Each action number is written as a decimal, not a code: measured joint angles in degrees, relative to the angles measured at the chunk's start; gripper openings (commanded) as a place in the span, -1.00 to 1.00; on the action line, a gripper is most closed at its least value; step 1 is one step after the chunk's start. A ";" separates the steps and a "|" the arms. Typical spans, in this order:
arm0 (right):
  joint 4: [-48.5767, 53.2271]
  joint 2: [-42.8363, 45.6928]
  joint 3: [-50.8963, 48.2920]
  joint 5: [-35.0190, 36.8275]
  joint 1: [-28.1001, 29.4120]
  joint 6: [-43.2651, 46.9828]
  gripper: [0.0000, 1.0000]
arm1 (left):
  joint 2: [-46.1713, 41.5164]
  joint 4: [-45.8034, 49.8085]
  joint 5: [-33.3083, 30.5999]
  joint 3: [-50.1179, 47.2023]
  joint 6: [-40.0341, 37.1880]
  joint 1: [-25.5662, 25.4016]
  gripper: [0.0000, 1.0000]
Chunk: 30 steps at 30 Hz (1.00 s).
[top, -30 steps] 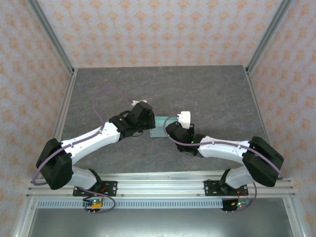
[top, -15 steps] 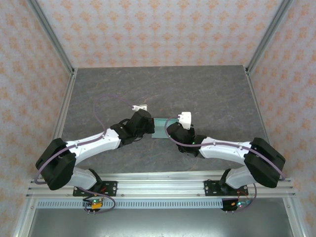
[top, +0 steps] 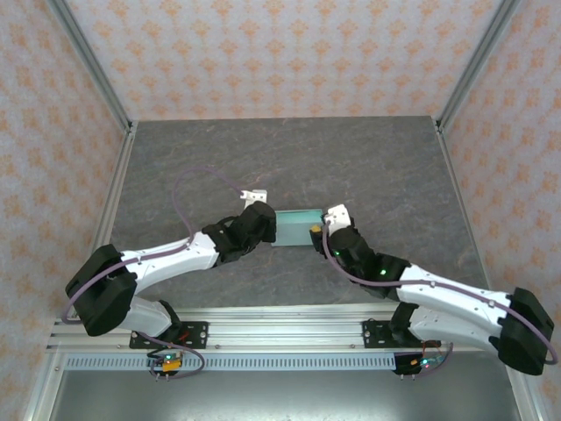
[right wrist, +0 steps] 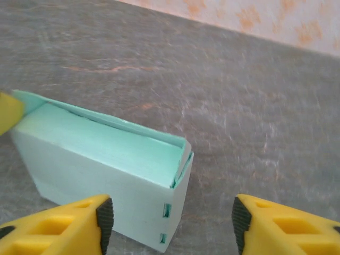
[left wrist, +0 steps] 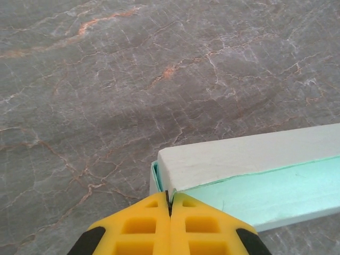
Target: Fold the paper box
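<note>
Grey marbled table (top: 368, 158) bears the paper box (top: 295, 228); left jaws pressed together at its corner, right jaws spread.

paper box (top: 295, 226) on table (top: 377, 167), left gripper (left wrist: 170, 202) apparently touching its end

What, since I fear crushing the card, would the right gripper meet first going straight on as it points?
Most likely the paper box: its near end corner sits between the open fingers of the right gripper. How close it is is hard to judge.
</note>
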State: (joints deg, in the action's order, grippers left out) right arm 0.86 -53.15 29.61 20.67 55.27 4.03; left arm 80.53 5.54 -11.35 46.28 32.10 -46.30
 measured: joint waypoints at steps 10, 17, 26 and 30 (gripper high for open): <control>0.59 -5.62 0.59 -3.72 -1.31 36.09 0.46 | 0.15 -0.98 -0.92 -0.39 -5.75 -0.59 -0.95; -3.50 -6.95 0.59 -7.30 -3.98 49.29 0.49 | 0.15 -3.69 0.24 -1.46 -8.92 -1.03 -0.94; -2.97 -4.72 1.33 -22.86 -10.36 55.10 0.45 | 0.17 -4.76 0.59 -1.81 -10.19 -1.01 -0.93; -2.45 -12.70 2.80 -27.21 -10.84 55.34 0.32 | 0.33 -5.03 0.79 -1.81 -10.58 -1.01 -0.86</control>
State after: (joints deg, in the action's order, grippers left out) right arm -1.58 -65.84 32.40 -6.55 44.42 59.37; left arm 80.86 0.51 -10.57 44.47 21.52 -47.31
